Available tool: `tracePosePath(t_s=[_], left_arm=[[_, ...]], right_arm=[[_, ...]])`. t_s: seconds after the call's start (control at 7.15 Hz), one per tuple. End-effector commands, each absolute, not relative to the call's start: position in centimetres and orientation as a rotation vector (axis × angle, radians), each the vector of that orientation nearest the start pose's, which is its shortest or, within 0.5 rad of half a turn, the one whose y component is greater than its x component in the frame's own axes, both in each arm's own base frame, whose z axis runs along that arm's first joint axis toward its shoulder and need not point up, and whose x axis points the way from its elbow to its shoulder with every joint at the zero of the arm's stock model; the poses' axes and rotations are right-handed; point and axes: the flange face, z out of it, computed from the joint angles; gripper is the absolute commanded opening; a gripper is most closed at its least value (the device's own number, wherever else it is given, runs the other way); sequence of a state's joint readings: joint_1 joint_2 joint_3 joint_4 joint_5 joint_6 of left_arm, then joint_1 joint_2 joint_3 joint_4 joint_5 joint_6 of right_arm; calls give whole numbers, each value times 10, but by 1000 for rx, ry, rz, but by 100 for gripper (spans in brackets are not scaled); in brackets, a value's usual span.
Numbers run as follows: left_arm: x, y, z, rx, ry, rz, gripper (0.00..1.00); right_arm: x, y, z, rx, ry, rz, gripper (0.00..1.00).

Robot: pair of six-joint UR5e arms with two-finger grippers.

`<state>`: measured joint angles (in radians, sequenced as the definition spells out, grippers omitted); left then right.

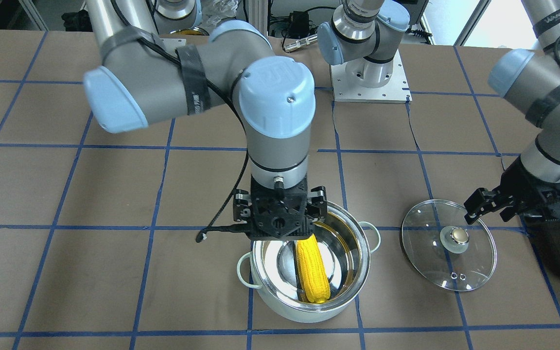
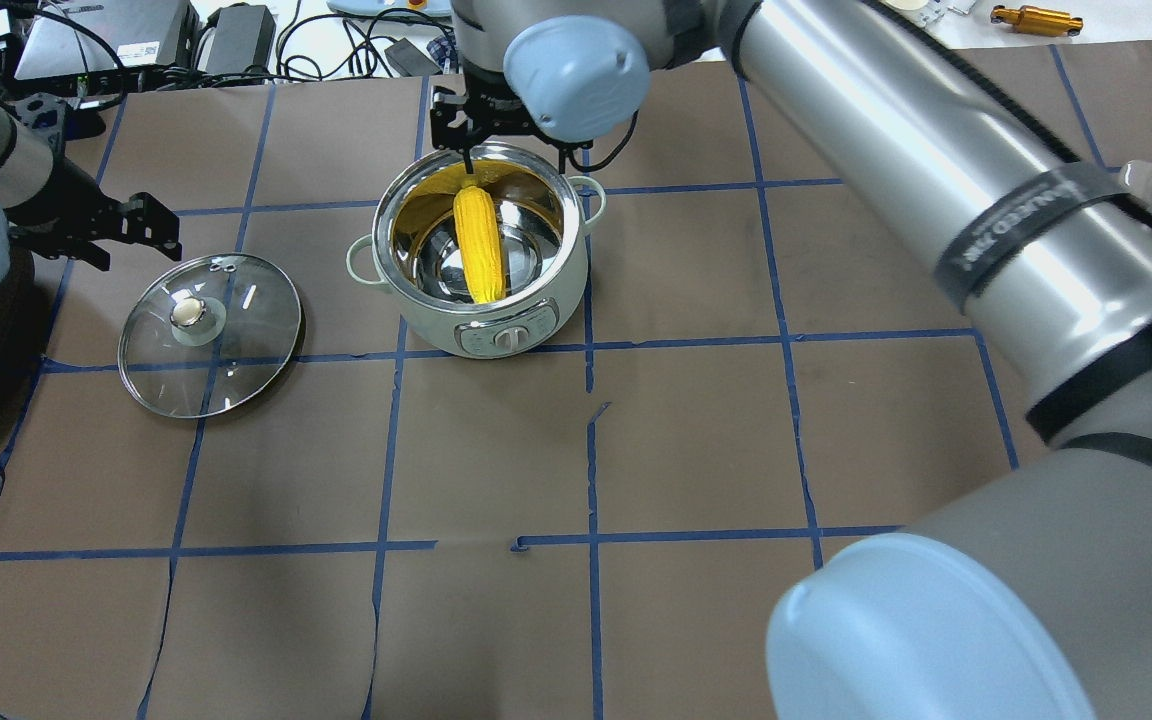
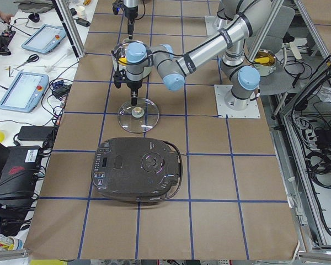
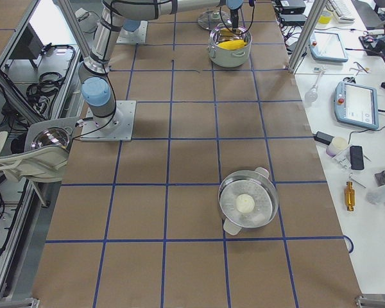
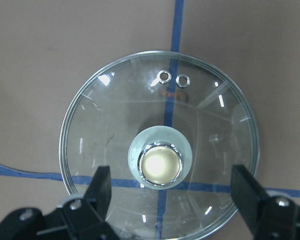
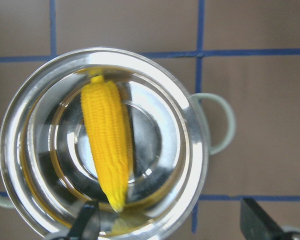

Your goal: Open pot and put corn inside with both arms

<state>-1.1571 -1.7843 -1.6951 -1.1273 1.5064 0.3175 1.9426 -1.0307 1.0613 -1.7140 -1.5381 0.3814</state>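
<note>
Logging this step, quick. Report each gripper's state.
Left gripper: open, empty, above the lid.
Right gripper: open, empty; the corn lies in the pot.

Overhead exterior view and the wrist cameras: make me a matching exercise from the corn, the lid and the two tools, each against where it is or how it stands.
Things:
1. corn
2. glass lid
3. left tool
4. right tool

Places and states:
A. open, above the pot
B. flat on the table, beside the pot
C. lying inside the pot
D. open, above the lid

Pairs: 1-C; 2-B; 3-D; 4-A
</note>
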Motion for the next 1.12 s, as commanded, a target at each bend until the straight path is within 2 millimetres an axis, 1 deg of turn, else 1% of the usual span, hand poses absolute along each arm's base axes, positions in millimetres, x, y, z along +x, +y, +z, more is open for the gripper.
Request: tracePosePath(t_s=[0.0,0.14,0.28,0.42,0.56,0.7,0.84,0.98], left_arm=[[38,-566,450,-102,3160,-178,86],[-14,-552,479,-83,3162,-199,90],[-54,-530,499,-61,3181,-171,92],[-87,-515,519,-50,3178,-224,100],[-114,-501,525,-46,3188,-204,100],[-136,-491,529,-106,3199,-194,100],[-154,-484,531,-78,3198,-198,100],[-158,-482,534,-66,3194,-210,100]], right_arm=[[286,-587,505,80,3086,-103,100],[244,-556,520,102,3085,-96,100],[215,-526,517,37,3094,-85,100],[188,-502,507,28,3104,-66,100],[164,-490,498,84,3102,-72,100],[150,-494,499,50,3102,-142,100],[145,-498,508,41,3108,-213,100],[140,-500,518,46,3164,-247,100]])
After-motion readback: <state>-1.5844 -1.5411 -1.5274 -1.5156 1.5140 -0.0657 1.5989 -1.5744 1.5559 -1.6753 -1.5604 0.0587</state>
